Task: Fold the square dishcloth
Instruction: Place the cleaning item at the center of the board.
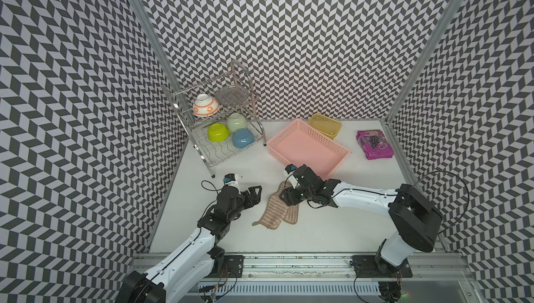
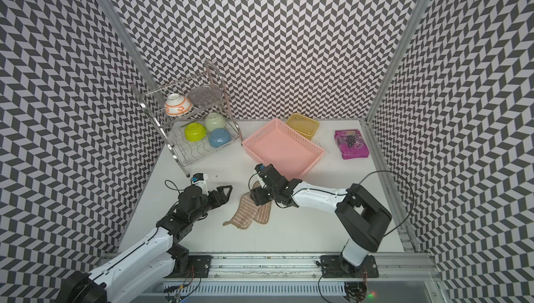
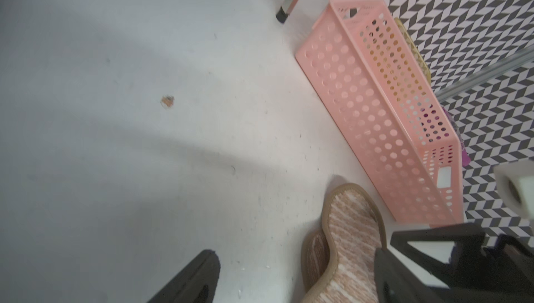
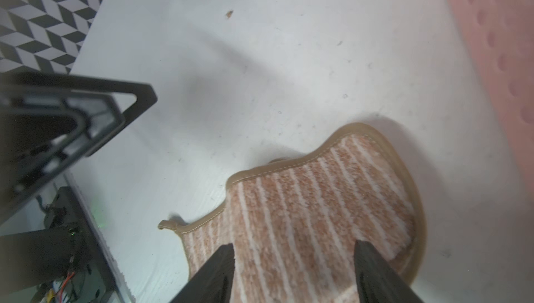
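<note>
- R gripper point(image 4: 294, 245): jaws spread, pinching nothing; cloth point(image 4: 312, 209) lies on table point(image 4: 260, 70) right under & btwn them, partly doubled over.
- L gripper point(image 1: 255, 195): jaws spread, empty; cloth just beside tips, not touching.
- Basket point(image 1: 281, 132) beyond R jaws.

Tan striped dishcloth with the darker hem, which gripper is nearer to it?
Right. The right gripper hangs directly over the tan striped dishcloth, jaws apart; the left gripper sits off to its side, not over it.
</note>
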Available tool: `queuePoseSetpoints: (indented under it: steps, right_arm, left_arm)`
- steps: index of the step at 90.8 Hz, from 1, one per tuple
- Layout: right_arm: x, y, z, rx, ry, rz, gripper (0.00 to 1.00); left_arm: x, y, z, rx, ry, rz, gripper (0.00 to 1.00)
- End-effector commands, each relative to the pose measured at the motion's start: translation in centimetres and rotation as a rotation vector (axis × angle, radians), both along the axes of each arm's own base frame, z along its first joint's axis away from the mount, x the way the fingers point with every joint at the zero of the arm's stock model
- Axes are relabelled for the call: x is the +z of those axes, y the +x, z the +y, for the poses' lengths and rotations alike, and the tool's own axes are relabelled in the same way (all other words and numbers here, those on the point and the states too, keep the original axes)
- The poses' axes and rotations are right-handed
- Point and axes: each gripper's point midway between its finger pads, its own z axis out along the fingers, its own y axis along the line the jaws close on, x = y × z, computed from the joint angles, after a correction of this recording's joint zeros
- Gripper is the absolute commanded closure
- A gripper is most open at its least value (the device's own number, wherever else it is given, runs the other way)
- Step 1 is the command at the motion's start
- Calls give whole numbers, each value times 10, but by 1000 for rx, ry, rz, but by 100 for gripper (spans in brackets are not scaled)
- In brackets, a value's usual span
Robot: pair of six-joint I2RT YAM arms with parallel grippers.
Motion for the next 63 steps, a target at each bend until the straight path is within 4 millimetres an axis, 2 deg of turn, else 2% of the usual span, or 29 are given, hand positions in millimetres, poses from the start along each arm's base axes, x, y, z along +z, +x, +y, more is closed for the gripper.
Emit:
queuePoseSetpoints:
  steps: [1,5,10,22,31,44,63]
  right_arm:
    - [4,20,-15,-86,32,-29,33]
    - [-2,27,-24,-112,23,-22,33]
    - [-8,33,-32,-164,26,8,42]
    - [-19,49,-52,-226,-19,10,46]
    - [-19,58,-57,-227,-34,1,48]
    - [-6,62,-40,-127,-10,-35,48]
    - [8,56,-8,29,-5,-71,44]
  left_arm:
    - [-24,-23,-13,-55,2,129,19]
    - [-30,-30,-17,-72,10,166,21]
    - [-36,-38,-20,-91,24,204,22]
    - [-44,-53,-19,-103,85,274,23]
    - [-46,-63,-20,-133,108,314,25]
    - [-50,-81,-30,-185,112,375,28]
    - [-54,-82,-22,-136,172,394,28]
